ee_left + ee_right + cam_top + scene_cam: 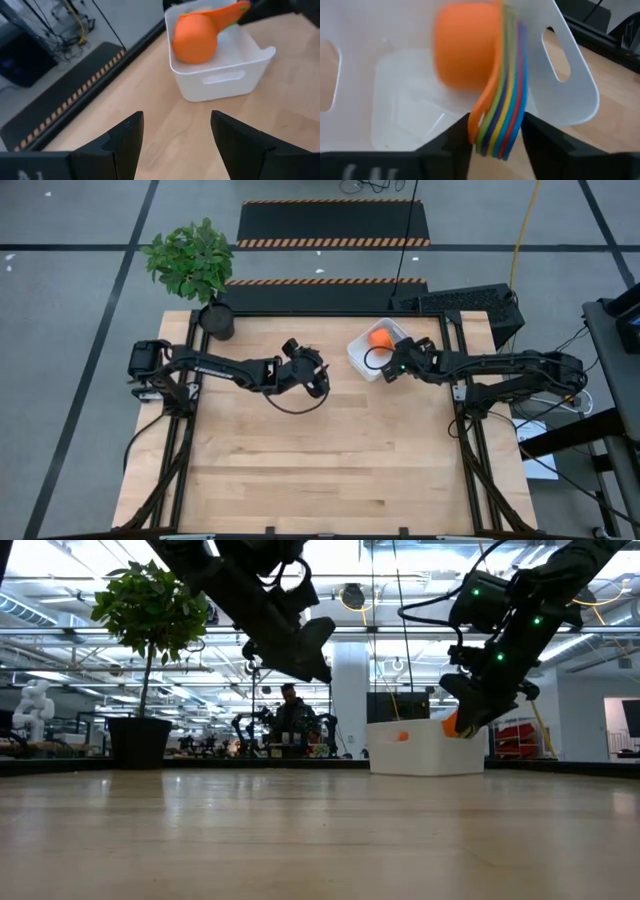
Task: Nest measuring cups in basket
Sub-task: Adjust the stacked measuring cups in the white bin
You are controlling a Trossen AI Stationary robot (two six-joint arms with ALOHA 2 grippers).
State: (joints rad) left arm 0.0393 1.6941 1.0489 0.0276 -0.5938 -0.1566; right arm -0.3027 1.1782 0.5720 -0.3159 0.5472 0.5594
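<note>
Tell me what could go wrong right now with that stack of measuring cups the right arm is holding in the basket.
The right gripper pinches the nested measuring cups only by the handle ends, so the stack might pivot or slip out. The cups hang inside the basket near one wall, so a release here might catch the rim instead of settling flat. The basket is light and unrestrained, so a bump could shove it. The left gripper hovers open, away from it.

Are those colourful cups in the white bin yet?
Partly: the stacked cups hang tilted inside the bin, handles pinched by the right gripper above its rim.
</note>
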